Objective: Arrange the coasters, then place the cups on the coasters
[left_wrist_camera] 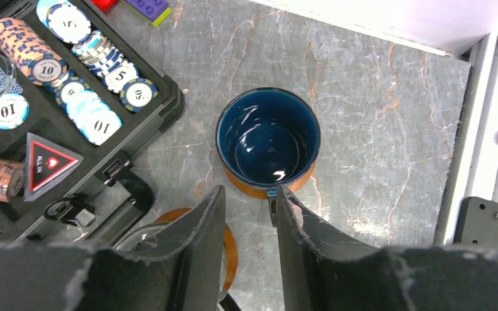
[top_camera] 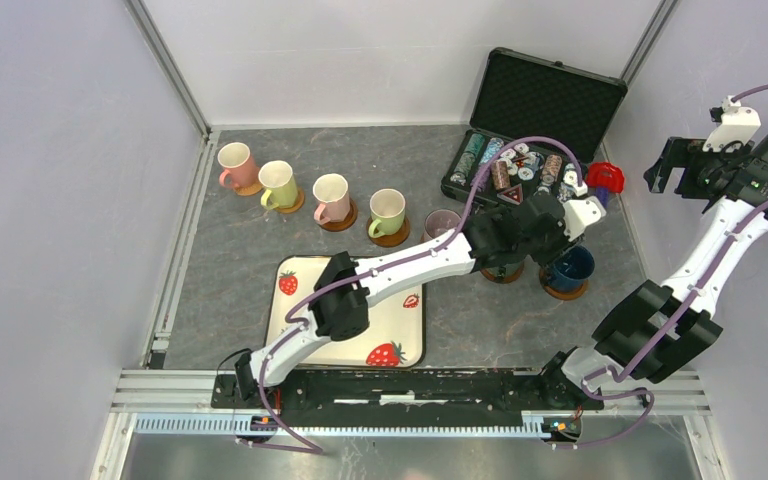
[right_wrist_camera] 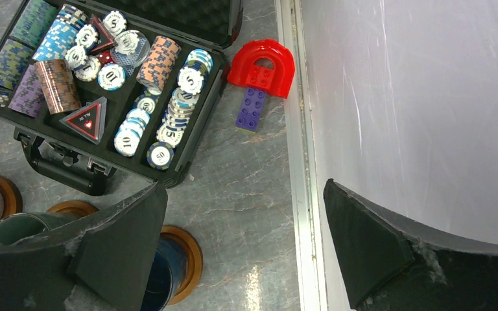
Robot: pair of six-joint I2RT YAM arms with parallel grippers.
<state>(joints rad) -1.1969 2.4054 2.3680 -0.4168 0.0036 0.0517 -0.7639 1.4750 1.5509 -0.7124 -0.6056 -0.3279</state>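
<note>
Five cups on brown coasters form a row from a pink cup (top_camera: 235, 165) at the back left to a mauve cup (top_camera: 443, 222). A dark blue cup (left_wrist_camera: 269, 139) (top_camera: 570, 266) stands on an orange-brown coaster (left_wrist_camera: 246, 188). My left gripper (left_wrist_camera: 251, 191) (top_camera: 548, 248) hovers just short of it, jaws apart, with the cup's handle beside the right fingertip and nothing clamped. Under its left finger shows the rim of a dark grey-green cup (left_wrist_camera: 136, 236) (right_wrist_camera: 13, 227) on a coaster (left_wrist_camera: 231, 249). My right gripper (right_wrist_camera: 244, 188) (top_camera: 700, 165) stands wide open and empty by the right wall.
An open black case of poker chips (top_camera: 530, 150) (left_wrist_camera: 52, 97) lies behind the last cups. A red arch brick (right_wrist_camera: 262, 65) and a purple brick (right_wrist_camera: 251, 109) sit beside it. The strawberry-print tray (top_camera: 400, 320) lies near the front. A metal rail (left_wrist_camera: 486, 129) borders the right side.
</note>
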